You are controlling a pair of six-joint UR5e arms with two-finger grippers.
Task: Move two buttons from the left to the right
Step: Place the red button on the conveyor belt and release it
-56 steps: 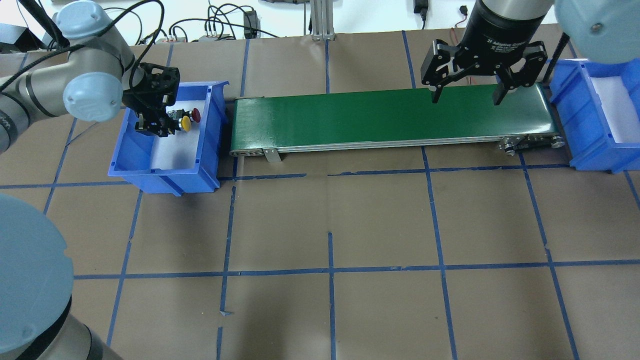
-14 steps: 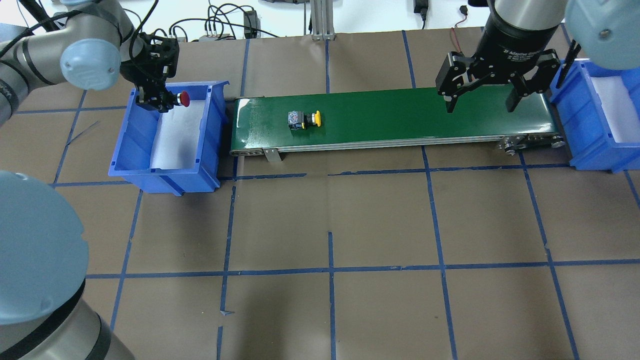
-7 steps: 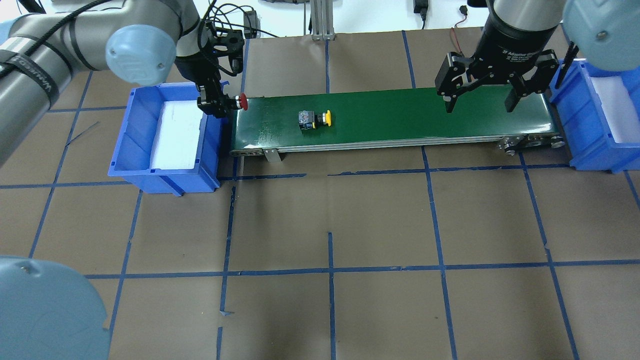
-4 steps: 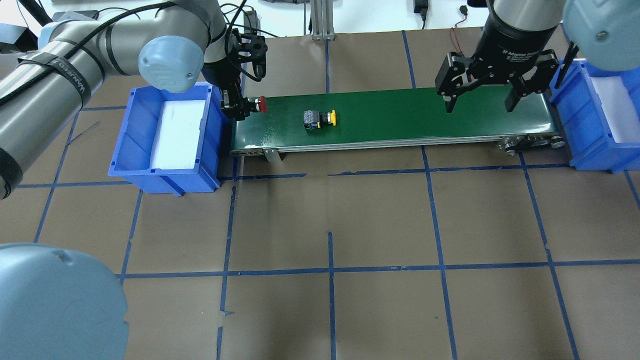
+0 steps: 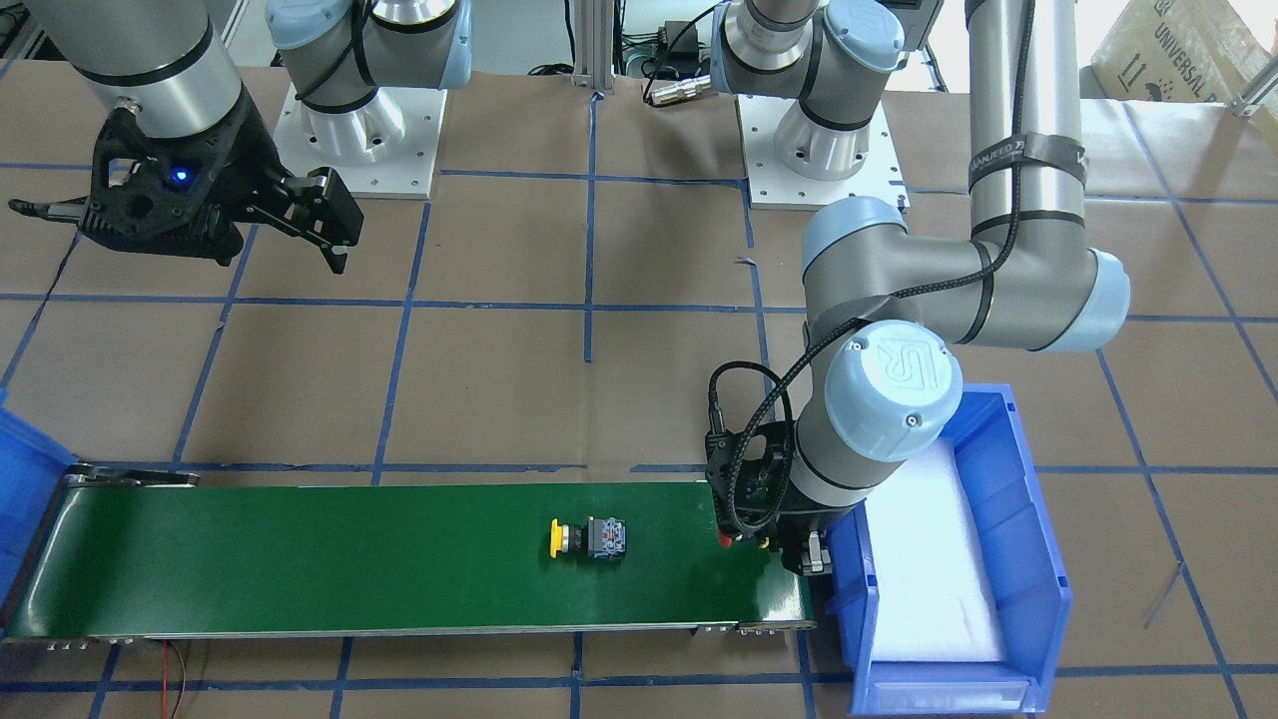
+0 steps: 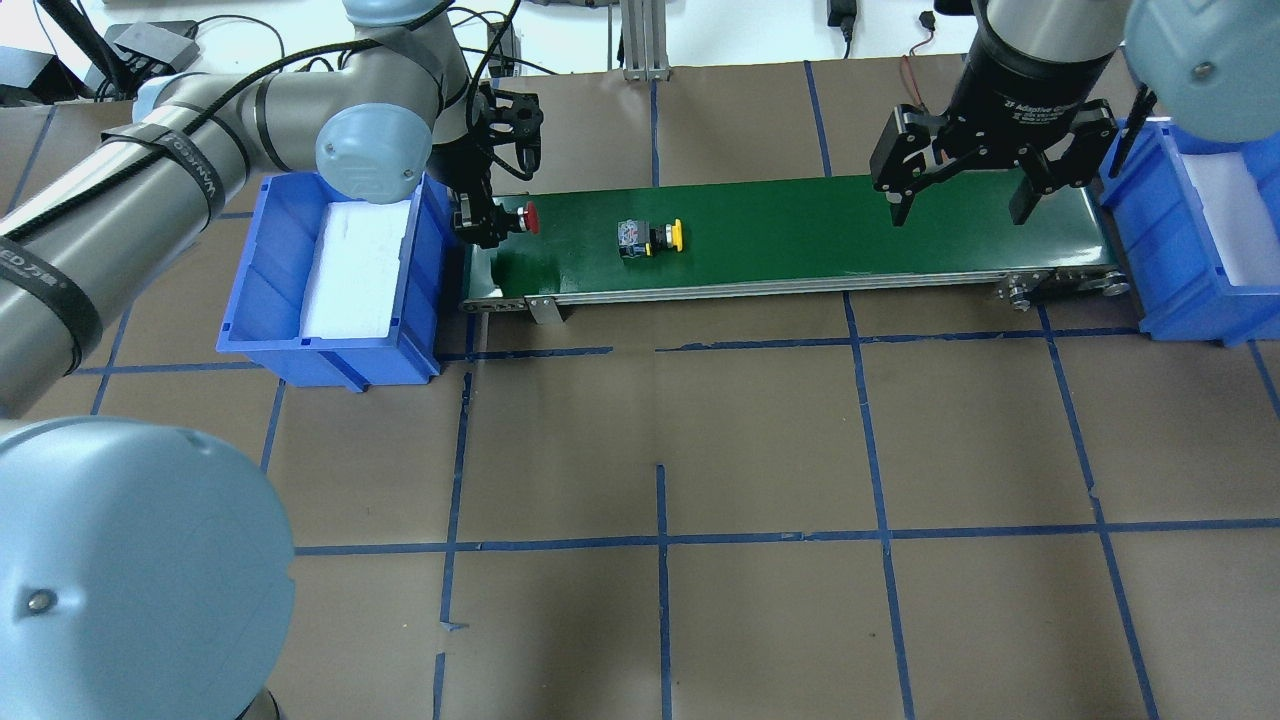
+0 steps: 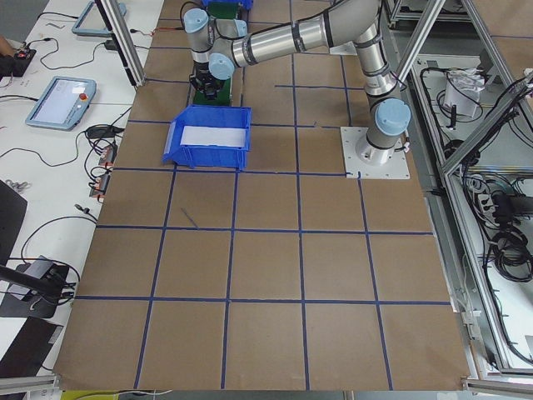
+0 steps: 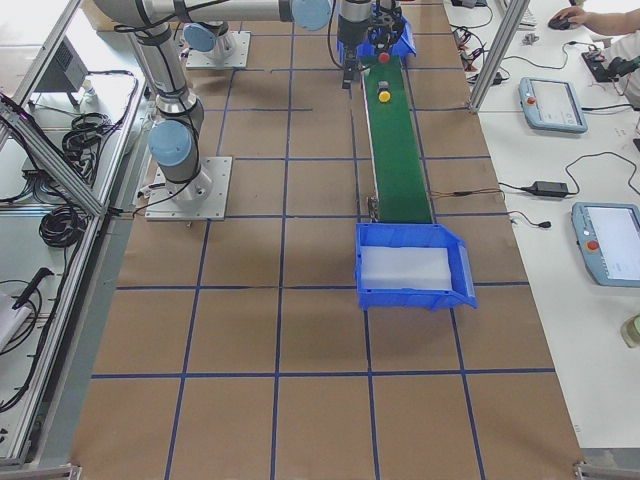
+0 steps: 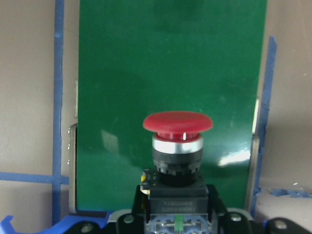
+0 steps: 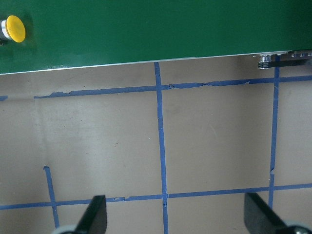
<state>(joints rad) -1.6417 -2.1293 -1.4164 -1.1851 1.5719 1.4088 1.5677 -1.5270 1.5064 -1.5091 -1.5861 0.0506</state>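
Note:
The red button (image 6: 528,215) is held in my left gripper (image 6: 490,222), cap pointing along the belt, just above the left end of the green conveyor belt (image 6: 800,240). In the left wrist view the red button (image 9: 178,129) fills the centre with the belt beneath it. The yellow button (image 6: 650,238) lies on its side on the belt a little to the right, also seen as the yellow button (image 5: 589,537) in the front-facing view. My right gripper (image 6: 962,215) hangs open over the table beside the belt, holding nothing. The yellow cap (image 10: 14,28) shows at the right wrist view's top left corner.
A blue bin (image 6: 330,340) with a white liner stands at the belt's left end, and a second blue bin (image 6: 1180,300) at its right end. Brown paper with blue tape lines covers the table. Cables lie along the far edge.
My left gripper carried the red button out of the left bin to above the belt's left end. The yellow button has travelled rightward on the belt. The right gripper has stayed put.

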